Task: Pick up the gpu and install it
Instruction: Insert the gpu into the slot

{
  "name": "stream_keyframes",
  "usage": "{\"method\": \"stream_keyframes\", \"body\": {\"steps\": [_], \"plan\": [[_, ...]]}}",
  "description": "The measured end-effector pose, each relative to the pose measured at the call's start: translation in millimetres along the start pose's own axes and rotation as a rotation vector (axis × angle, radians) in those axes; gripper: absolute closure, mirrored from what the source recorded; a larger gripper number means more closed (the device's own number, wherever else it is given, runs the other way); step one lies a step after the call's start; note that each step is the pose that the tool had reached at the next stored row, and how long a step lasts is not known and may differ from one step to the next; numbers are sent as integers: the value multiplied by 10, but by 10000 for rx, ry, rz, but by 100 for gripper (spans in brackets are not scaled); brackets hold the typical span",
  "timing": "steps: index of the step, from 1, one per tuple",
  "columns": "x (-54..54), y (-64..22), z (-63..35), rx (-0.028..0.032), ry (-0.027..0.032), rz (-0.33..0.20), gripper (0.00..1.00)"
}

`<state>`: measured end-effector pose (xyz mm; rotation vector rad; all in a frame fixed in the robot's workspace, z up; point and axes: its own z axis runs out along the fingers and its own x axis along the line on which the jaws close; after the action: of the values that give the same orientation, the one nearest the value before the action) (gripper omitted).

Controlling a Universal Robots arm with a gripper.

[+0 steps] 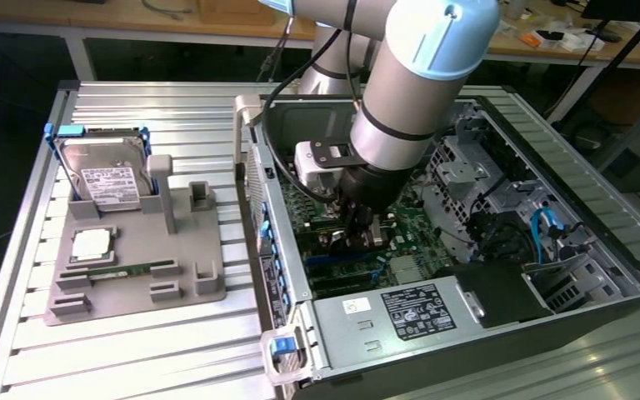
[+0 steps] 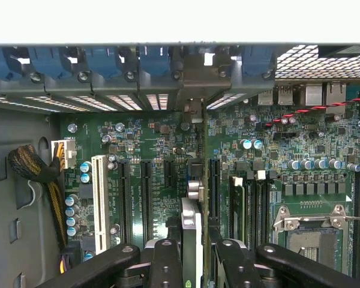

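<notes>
My gripper (image 1: 359, 237) reaches down into the open PC case (image 1: 587, 275), just above the green motherboard (image 1: 403, 271). In the wrist view the gripper (image 2: 198, 255) is shut on the gpu (image 2: 194, 207), a thin light grey card seen edge-on between the two black fingers (image 2: 166, 258). The card stands upright over the expansion slots (image 2: 147, 192), and its far end reaches toward the rear slot openings of the case (image 2: 195, 111). Whether its lower edge touches a slot is hidden by the card itself.
A grey fixture tray (image 1: 203, 287) lies at the exterior view's left, holding a hard drive (image 1: 109, 179), a CPU (image 1: 90, 243) and a RAM stick (image 1: 114, 271). Inside the case are a power supply (image 1: 409, 312), drive cages (image 1: 487, 179), a white slot (image 2: 99, 192) and the CPU socket (image 2: 312, 234).
</notes>
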<state>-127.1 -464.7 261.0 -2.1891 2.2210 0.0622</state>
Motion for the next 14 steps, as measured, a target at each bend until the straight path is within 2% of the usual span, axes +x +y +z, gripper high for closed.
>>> {"method": "stream_keyframes", "body": {"steps": [14], "plan": [[-1, 0, -27, 2, -3, 0, 73]]}}
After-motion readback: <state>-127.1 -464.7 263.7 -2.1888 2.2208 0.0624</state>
